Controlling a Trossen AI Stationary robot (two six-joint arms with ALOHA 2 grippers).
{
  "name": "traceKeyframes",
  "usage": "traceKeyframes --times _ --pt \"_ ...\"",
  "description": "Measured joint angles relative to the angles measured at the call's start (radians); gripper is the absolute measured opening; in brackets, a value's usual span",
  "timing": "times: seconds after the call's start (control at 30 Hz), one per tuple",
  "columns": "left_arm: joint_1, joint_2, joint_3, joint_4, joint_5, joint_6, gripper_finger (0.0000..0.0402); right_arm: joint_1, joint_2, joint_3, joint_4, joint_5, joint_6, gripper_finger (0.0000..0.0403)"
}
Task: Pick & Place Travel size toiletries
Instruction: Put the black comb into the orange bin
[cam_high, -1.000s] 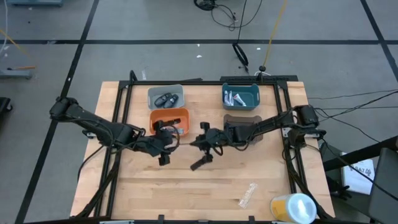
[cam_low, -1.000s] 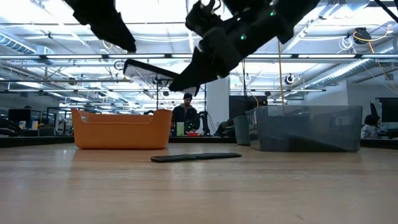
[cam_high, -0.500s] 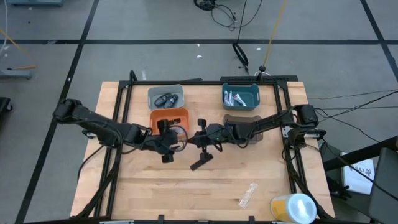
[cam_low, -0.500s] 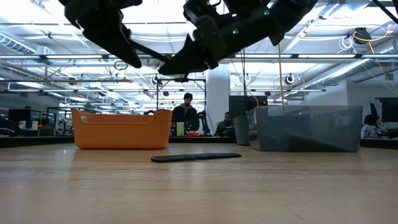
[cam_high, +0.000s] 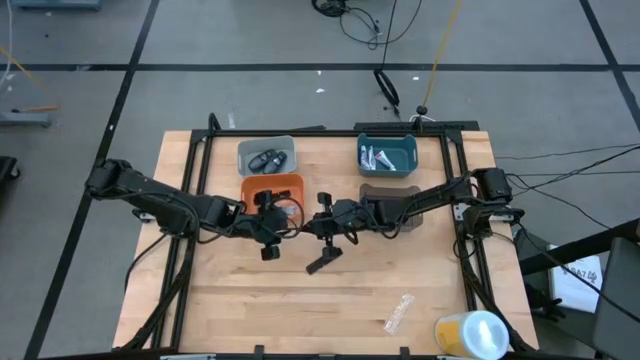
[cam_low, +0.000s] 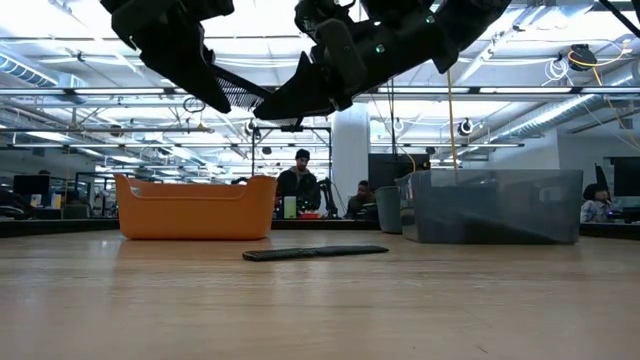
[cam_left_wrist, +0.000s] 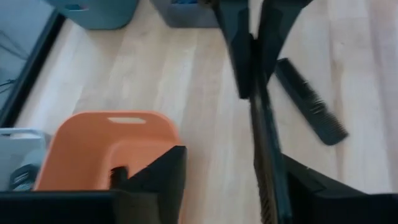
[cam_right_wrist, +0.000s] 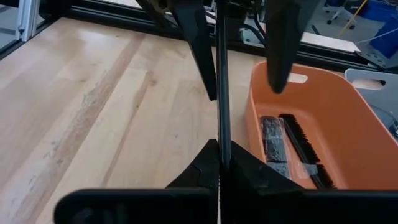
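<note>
A thin black comb (cam_low: 255, 100) hangs in the air between both grippers, next to the orange bin (cam_high: 272, 190). My right gripper (cam_high: 322, 222) is shut on one end of it. My left gripper (cam_high: 272, 222) is open, and its fingers (cam_right_wrist: 199, 50) stand on either side of the comb's free toothed end (cam_left_wrist: 261, 118), with a clear gap on one side only. A second black comb (cam_high: 325, 260) lies flat on the table in front of them. The orange bin holds wrapped black combs (cam_right_wrist: 273, 140). My right gripper (cam_right_wrist: 219, 149) pinches the comb's end (cam_right_wrist: 219, 140) between its two fingers, coming level from the table's right side. The comb runs on along the fingers, toward the left gripper. It is lifted clear of the table, and its free end sits a little higher.
A grey bin (cam_high: 266, 158) holds dark oval pieces, and a teal bin (cam_high: 387, 153) holds silvery tubes. A dark clear bin (cam_high: 390, 197) sits under the right arm. The crinkled wrapper (cam_high: 399, 313) and the yellow-and-white cylinder (cam_high: 470, 332) lie near the table's near right corner.
My left gripper has moved down a little, to the comb, and its open fingers now stand around the free end. My right gripper has carried the comb a little to the left, toward it. The comb on the table has not moved.
</note>
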Motion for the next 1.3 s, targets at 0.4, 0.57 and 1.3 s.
traceKeyframes --times 0.4,0.57,1.3 --pt "0.0 0.0 0.0 0.05 0.102 0.039 0.001 0.0 0.0 0.0 -0.007 0.0 -0.008 0.0004" --pt "0.0 -0.009 0.0 0.045 0.086 0.059 0.0003 -0.001 0.0 0.001 -0.018 0.0 -0.016 0.0015" --pt "0.215 -0.136 -0.064 -0.289 0.004 -0.022 0.0 -0.017 -0.126 0.002 -0.21 0.032 -0.001 0.0241"
